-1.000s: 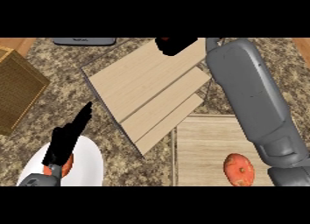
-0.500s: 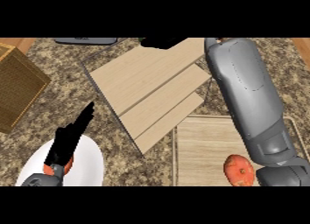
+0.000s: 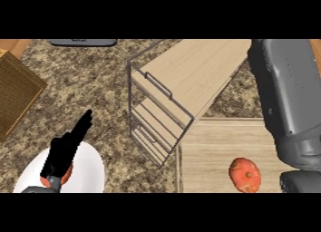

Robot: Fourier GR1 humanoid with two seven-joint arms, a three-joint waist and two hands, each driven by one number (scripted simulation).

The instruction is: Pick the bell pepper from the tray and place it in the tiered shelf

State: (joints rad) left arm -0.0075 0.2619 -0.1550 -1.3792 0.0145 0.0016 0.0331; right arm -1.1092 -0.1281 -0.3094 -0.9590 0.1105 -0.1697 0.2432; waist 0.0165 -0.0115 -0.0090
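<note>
Orange-red bell pepper (image 3: 245, 174) lies on the pale wooden tray (image 3: 210, 149) at lower right, untouched. Right grey forearm (image 3: 289, 97) runs up the right side, over the tray's edge; the right hand itself is out of view. Left hand (image 3: 68, 147), black, fingers straight and pressed together, points up-right over a white round plate (image 3: 89, 174) at lower left. Grey wire-framed tiered shelf with light wooden boards (image 3: 183, 86) stands just left of the tray. Woven wicker basket (image 3: 9, 95) at far left on the speckled granite counter (image 3: 89, 81).
</note>
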